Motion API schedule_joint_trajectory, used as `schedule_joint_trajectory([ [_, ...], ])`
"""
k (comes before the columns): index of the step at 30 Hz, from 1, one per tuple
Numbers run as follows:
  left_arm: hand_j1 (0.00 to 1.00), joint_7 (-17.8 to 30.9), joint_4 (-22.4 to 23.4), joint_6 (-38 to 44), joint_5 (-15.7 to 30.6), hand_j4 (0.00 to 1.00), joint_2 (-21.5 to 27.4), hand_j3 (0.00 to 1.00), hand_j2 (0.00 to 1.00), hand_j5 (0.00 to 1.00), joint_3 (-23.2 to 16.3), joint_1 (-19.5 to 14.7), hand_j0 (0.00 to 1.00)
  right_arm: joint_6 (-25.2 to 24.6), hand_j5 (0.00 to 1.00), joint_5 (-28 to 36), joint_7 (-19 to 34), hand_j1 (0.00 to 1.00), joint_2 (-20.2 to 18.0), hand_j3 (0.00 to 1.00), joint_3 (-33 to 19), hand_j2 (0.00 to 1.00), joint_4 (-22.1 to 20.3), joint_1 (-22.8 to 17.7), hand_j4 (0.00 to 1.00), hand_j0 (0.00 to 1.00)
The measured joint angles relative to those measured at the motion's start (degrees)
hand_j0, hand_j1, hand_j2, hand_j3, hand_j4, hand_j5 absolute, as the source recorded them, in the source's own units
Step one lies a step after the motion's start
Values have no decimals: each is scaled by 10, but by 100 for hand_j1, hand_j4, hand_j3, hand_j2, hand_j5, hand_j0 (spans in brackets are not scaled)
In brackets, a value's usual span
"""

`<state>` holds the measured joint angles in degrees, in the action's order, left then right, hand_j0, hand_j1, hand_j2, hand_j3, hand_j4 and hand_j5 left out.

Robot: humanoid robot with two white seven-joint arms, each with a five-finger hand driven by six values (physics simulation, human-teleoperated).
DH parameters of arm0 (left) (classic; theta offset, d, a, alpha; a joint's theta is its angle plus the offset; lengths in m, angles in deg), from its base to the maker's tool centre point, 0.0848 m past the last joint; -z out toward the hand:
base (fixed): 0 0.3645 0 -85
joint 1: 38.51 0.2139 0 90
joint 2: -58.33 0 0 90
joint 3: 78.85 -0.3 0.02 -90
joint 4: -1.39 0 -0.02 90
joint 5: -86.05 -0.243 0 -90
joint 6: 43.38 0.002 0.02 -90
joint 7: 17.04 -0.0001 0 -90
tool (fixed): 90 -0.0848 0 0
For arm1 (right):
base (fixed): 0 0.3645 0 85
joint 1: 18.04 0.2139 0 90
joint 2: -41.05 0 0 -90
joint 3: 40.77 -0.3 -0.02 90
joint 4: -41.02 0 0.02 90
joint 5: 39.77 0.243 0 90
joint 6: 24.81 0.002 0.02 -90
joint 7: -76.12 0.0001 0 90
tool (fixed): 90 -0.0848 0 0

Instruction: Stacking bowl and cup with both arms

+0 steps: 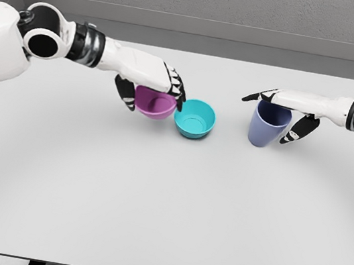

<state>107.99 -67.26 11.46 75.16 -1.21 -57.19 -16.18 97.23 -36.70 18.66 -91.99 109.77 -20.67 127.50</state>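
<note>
Knocking the teal bowl (195,118) is the nearest risk: the purple bowl (155,103) sits in the left hand (151,81) just left of it, rims almost touching, and the dark fingertips (178,93) hang right over the gap between the two. A sideways move without enough lift would probably shove the teal bowl across the white table (163,212). The grip itself looks shallow, palm over the rim with the fingers curled down on the right side and the thumb on the left, so the bowl could tip or slip out if it is raised fast.

On the right, the blue cup (270,126) stands upright, well apart from both bowls. The right hand (288,107) lies across its mouth, fingers stretched left over the rim and the thumb down its right wall. Whether it truly clamps the cup I cannot tell; a loose hold would likely let it tilt or drop on lifting.

Both arms reach in nearly level from their own sides, palms facing down, wrists roughly straight, toward the far middle of the table. I judge neither object to be stacked yet.
</note>
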Motion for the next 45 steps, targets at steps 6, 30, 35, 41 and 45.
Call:
schedule_joint_trajectory([
  [6, 74, 0, 21, 0, -10, 74, -25, 74, 74, 74, 0, -2, 74, 0, 98, 0, 0, 98, 7, 98, 1, 98, 5, 0, 98, 98],
  [30, 74, 0, 103, 0, -34, 74, -117, 74, 74, 74, 1, -8, 74, 1, 61, -6, 4, 61, 8, 61, 1, 61, 7, 5, 61, 61],
  [35, 74, 0, 126, 0, -41, 74, -135, 74, 74, 74, 3, -8, 74, 3, 61, -7, 4, 61, 5, 61, 1, 61, 7, 11, 61, 61],
  [41, 74, 0, 144, 0, -47, 74, -154, 74, 74, 74, 4, -8, 74, 3, 61, -8, 4, 61, 1, 61, 1, 61, 6, 18, 61, 61],
  [45, 74, 0, 148, 0, -48, 74, -161, 74, 74, 74, 4, -7, 74, 3, 61, -7, 4, 61, -1, 61, 1, 61, 4, 21, 61, 61],
])
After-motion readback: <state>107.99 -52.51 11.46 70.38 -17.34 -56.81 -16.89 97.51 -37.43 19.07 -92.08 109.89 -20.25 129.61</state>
